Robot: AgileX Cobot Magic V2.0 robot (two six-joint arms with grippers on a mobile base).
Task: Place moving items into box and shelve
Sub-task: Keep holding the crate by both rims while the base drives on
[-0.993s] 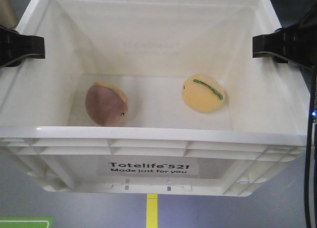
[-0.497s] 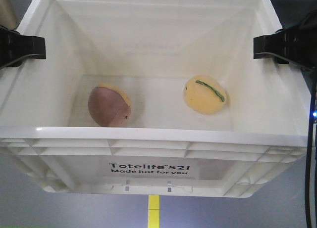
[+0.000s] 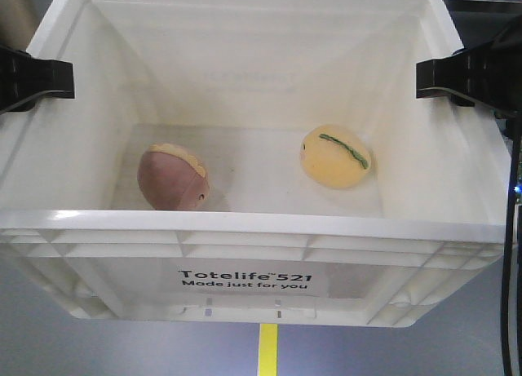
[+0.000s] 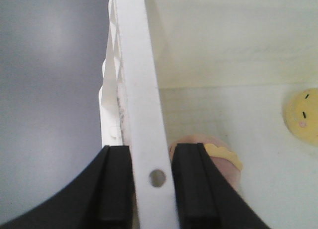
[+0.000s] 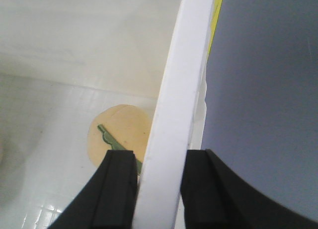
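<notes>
The left gripper (image 4: 151,158) is clamped on the left rim of the white box (image 3: 245,223), with one finger inside the wall and one outside. The right gripper (image 5: 159,162) pinches the right rim the same way. On the box's bottom, the pinkish-brown toy (image 3: 173,177) lies front left and the pale yellow toy (image 3: 334,156) lies to its right, the two well apart.

- The left black gripper (image 4: 153,187) clamps the side rim of the large white plastic crate (image 3: 261,223), one finger on each face.
- The right black gripper (image 5: 158,189) clamps the opposite rim the same way.
</notes>
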